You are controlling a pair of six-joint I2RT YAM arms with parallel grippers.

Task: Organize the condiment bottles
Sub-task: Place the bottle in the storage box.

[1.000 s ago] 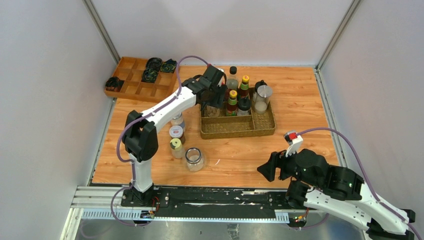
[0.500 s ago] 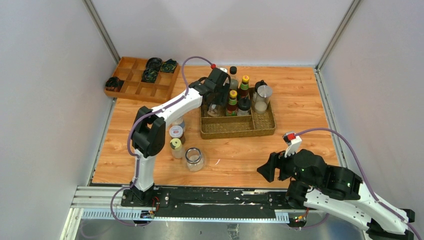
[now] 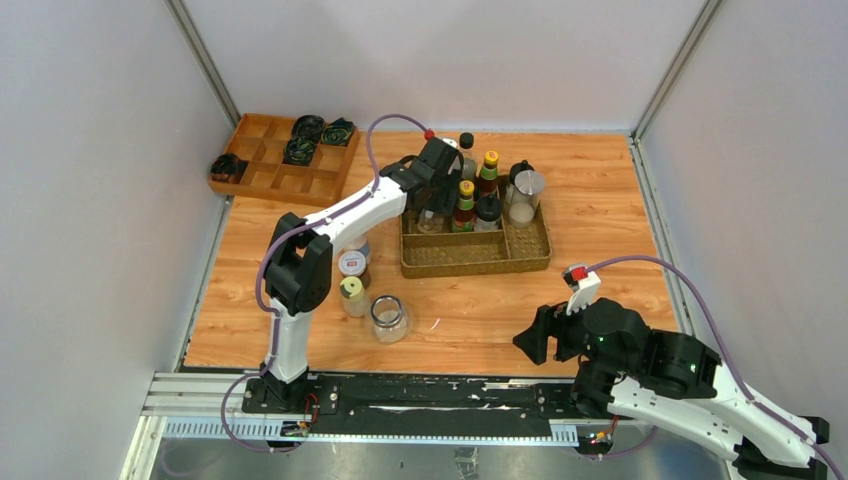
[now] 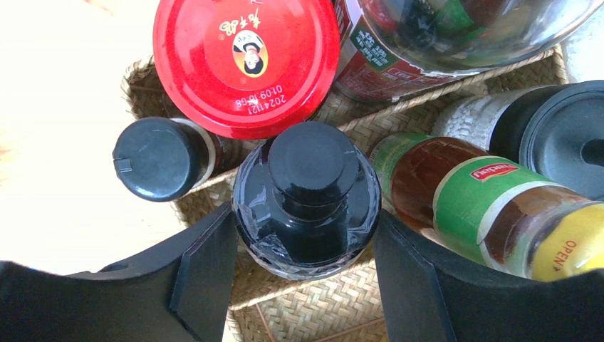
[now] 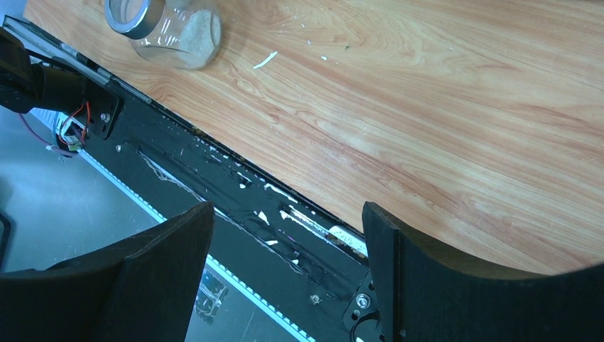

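Note:
My left gripper [image 3: 432,200] reaches into the back left part of the woven tray [image 3: 476,257]. In the left wrist view its jaws [image 4: 305,239] are shut on a dark bottle with a black cap [image 4: 308,196] standing upright on the tray's floor. Around it stand a red-lidded jar [image 4: 246,60], a small black-capped bottle [image 4: 158,158] and a green-labelled sauce bottle [image 4: 491,206]. Several more bottles [image 3: 488,190] stand in the tray. Three capped jars [image 3: 352,266] and an open clear jar [image 3: 388,318] stand on the table to the tray's left. My right gripper [image 3: 527,338] is open and empty.
The wooden compartment box [image 3: 283,155] of dark coils sits at the back left. The right gripper [image 5: 288,235] hangs over the table's front edge and the black rail, with the clear jar [image 5: 171,32] off to its far left. Grey walls enclose the table.
My left gripper has shifted slightly right and down into the tray with the dark bottle. The right arm has barely moved.

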